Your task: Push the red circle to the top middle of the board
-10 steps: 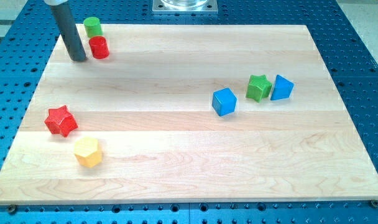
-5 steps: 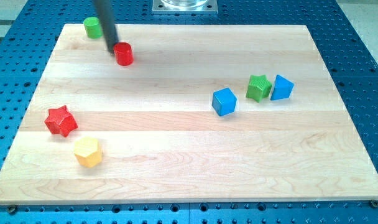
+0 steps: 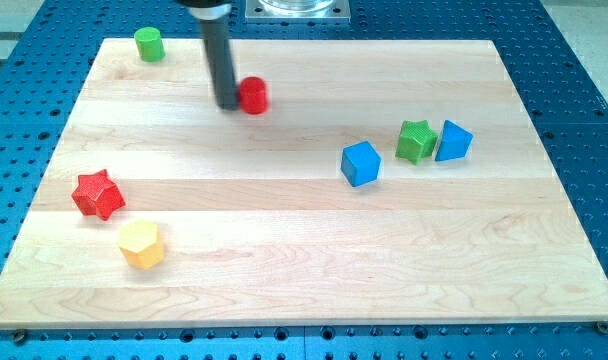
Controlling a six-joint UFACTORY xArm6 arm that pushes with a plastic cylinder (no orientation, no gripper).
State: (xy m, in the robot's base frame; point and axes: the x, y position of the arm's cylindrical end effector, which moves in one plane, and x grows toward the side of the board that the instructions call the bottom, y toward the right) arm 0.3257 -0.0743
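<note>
The red circle is a short red cylinder lying in the upper part of the wooden board, a little left of the board's middle. My tip rests on the board right against the red circle's left side. The dark rod rises from it toward the view's top.
A green cylinder sits at the top left corner. A red star and a yellow hexagon lie at the left. A blue cube, a green star and a blue block lie at the right.
My tip has slid rightward along the top of the board. The red circle has moved right with it, away from the green cylinder. The other blocks have not moved.
</note>
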